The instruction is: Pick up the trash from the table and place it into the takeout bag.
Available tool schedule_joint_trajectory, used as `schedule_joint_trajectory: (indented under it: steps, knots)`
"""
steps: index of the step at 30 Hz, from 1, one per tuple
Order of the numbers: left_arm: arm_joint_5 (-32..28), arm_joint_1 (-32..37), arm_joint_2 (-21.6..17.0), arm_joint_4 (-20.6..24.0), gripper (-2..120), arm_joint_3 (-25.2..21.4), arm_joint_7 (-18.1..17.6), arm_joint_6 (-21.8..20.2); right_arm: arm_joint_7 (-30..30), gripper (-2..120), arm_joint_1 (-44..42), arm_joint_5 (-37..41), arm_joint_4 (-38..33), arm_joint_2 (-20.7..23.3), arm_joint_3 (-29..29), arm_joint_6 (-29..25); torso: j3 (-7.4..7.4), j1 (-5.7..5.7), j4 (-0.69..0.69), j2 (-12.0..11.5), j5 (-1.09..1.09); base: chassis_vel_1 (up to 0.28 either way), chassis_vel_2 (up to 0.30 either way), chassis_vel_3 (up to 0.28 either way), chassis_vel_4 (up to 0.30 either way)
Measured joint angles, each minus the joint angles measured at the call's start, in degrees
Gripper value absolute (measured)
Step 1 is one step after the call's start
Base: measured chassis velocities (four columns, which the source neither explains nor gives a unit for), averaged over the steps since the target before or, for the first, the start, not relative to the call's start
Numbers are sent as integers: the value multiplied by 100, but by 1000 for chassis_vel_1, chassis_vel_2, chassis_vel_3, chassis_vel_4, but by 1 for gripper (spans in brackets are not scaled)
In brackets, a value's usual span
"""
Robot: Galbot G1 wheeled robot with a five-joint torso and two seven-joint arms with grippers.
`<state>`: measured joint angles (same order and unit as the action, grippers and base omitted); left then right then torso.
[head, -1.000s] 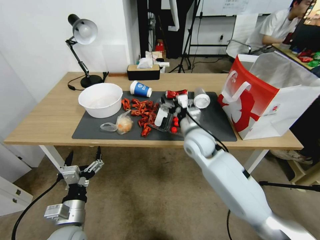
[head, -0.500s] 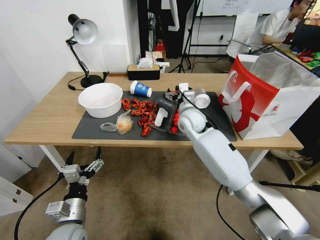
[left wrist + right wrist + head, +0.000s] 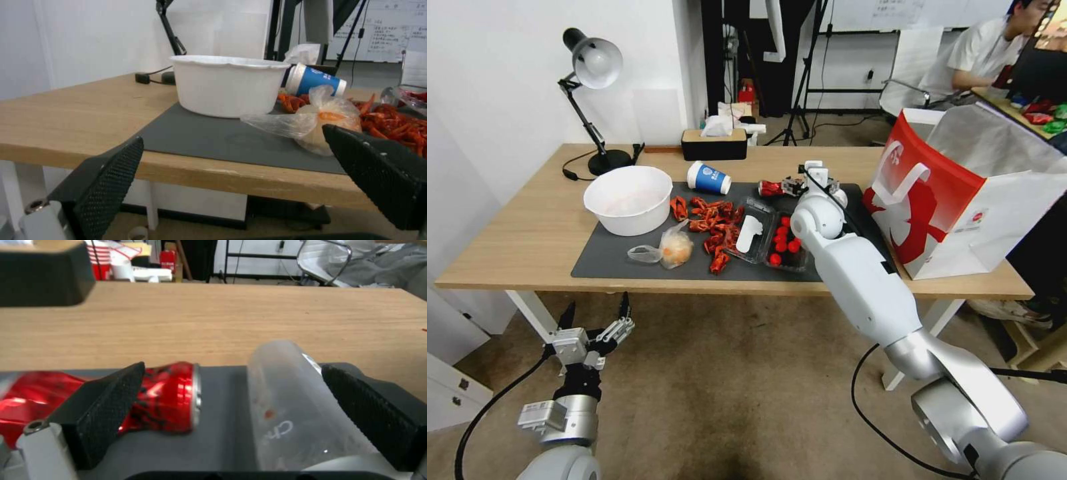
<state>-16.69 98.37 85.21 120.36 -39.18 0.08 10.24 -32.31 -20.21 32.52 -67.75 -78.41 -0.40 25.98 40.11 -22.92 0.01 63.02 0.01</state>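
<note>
The right gripper (image 3: 814, 179) reaches over the far edge of the dark grey mat (image 3: 607, 257) on the light-wood table (image 3: 527, 233), its fingers (image 3: 100, 410) spread wide and holding nothing. In the right wrist view the clear cup (image 3: 296, 406) lies on its side between the two pads, nearer the one beside the table's right end, while the crushed red can (image 3: 164, 398) lies just beside the other pad, partly behind it. In the head view the arm's wrist covers most of the cup, so only a little of it and the can's red end (image 3: 770, 188) show. The red-and-white takeout bag (image 3: 934, 200) stands open near the gripper, at the table's right end. The left gripper (image 3: 594, 327) is held level in front of the table's front edge, fingers (image 3: 106, 183) wide apart and empty. Ahead of it lie the clear plastic bag with the orange lump (image 3: 320, 120), the white bowl (image 3: 227, 85) and the blue-and-white paper cup (image 3: 313, 80) on its side.
</note>
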Motion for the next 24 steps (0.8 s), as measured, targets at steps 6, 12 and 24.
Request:
schedule_joint_trajectory:
  steps: [6,12,24]
  knots:
    - [0,-47,-35,-60,100,59,12,-15,128,100,22,-169,358,66,181,-81,-3,2,-4,2,-5,0,0,0,0]
    - [0,-38,-42,-60,100,59,13,-17,216,100,29,-382,593,91,285,-124,-4,3,-2,4,-3,0,0,0,0]
    - [12,-44,-32,-50,100,77,15,-25,191,100,-121,-392,451,191,320,-127,-1,2,1,2,-2,0,0,0,0]
